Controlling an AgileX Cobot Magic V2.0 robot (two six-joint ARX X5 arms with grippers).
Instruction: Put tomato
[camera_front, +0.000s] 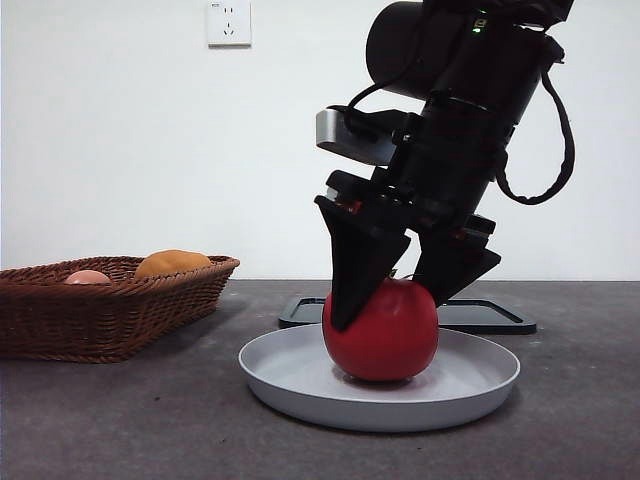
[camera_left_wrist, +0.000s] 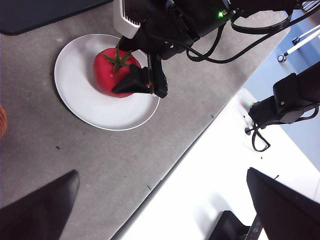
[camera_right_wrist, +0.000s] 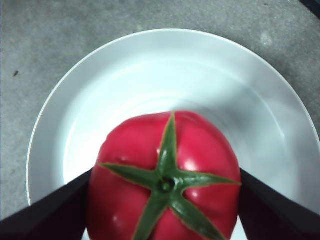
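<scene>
The tomato (camera_front: 385, 335), glossy red with a green star calyx, rests on the white plate (camera_front: 300, 385) in the middle of the table. My right gripper (camera_front: 390, 310) comes down from above, one jaw on each side of the tomato and touching it. The right wrist view shows the tomato (camera_right_wrist: 165, 175) held between the right gripper's (camera_right_wrist: 165, 200) jaws over the plate (camera_right_wrist: 150, 75). The left wrist view shows the tomato (camera_left_wrist: 112, 75), the plate (camera_left_wrist: 90, 110) and the right gripper (camera_left_wrist: 122, 67) from high up. My left gripper (camera_left_wrist: 162, 172) is open and empty above the table's edge.
A wicker basket (camera_front: 110, 310) at the left holds an orange-yellow fruit (camera_front: 172, 263) and a small pinkish fruit (camera_front: 88, 277). A black tray (camera_front: 490, 315) lies behind the plate. The table's edge (camera_left_wrist: 190, 145) runs near the plate.
</scene>
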